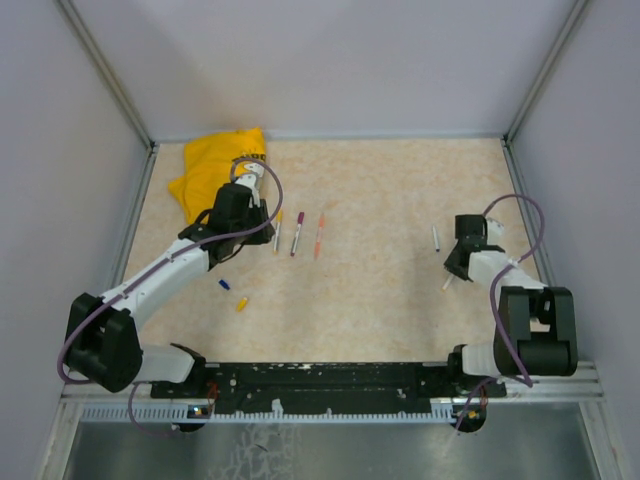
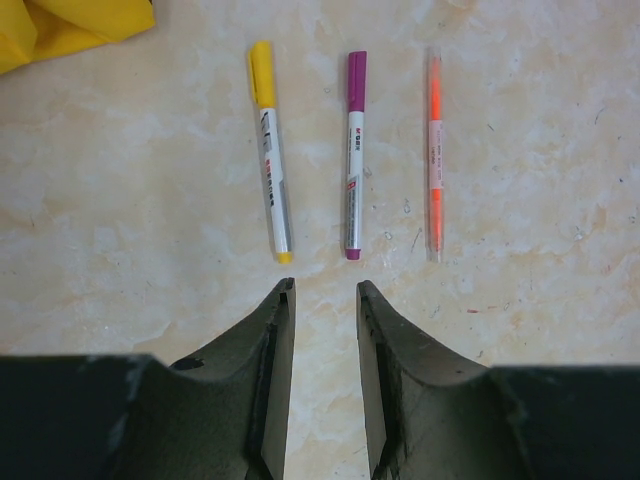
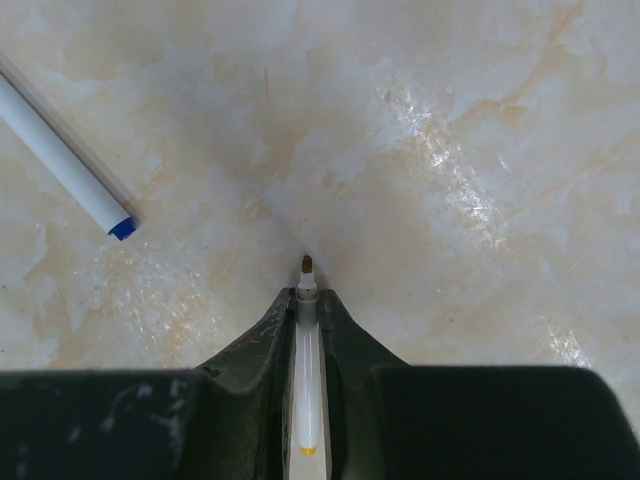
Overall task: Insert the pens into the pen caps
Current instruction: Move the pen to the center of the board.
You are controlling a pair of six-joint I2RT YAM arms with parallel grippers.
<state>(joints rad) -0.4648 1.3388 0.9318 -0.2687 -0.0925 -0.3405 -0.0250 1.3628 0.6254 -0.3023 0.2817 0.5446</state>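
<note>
right wrist: right arm (image 1: pixel 495 270) bent low, jaws clamping white pen (image 3: pixel 307 390).

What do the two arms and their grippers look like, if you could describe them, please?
The left arm and right arm match: white links, bulky black joint housings, and a thin purple cable looping along each. The left gripper and right gripper are matte black, each with two wedge-shaped fingers tapering to narrow tips. No markings show.

Overhead camera at near edge, looking down on table (image 1: pixel 400 200), wrist cameras close above it, left sharing purple-capped pen (image 2: pixel 352 160)
</note>
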